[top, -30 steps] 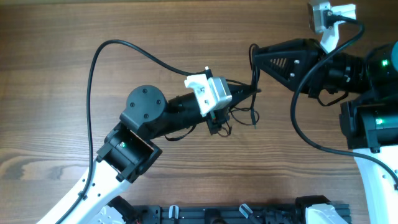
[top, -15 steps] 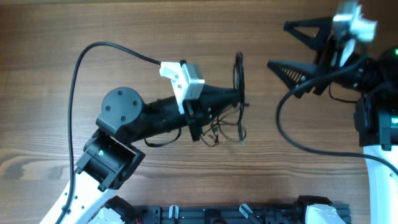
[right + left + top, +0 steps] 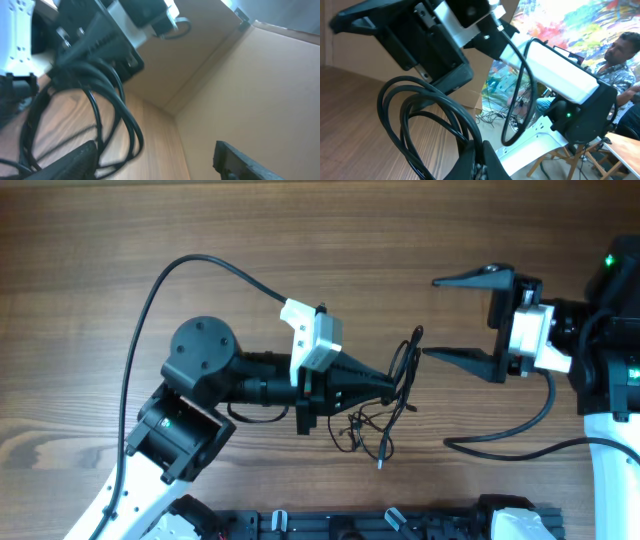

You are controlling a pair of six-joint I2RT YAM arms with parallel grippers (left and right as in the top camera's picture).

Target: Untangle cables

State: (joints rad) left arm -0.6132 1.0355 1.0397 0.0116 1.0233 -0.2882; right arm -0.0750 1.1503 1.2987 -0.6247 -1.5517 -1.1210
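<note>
Cables (image 3: 392, 412) not yet untangled: one loop is pinched in the left hand (image 3: 398, 385), and the rest hangs knotted below it. The right hand (image 3: 432, 317) is spread, empty, near the loop.

Thin black cables (image 3: 403, 372); brown wood-grain table (image 3: 90, 250); white camera mount (image 3: 315, 340) on black arm (image 3: 205, 365)

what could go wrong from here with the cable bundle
1. The left end effector is shut on several loops of the cables at once, so pulling may tighten the tangle.
2. The right end effector is open and apart from the bundle; the thin loops sit close together, so it may catch more than one strand.
3. The loose plug end trails below the grip and could snag.
</note>
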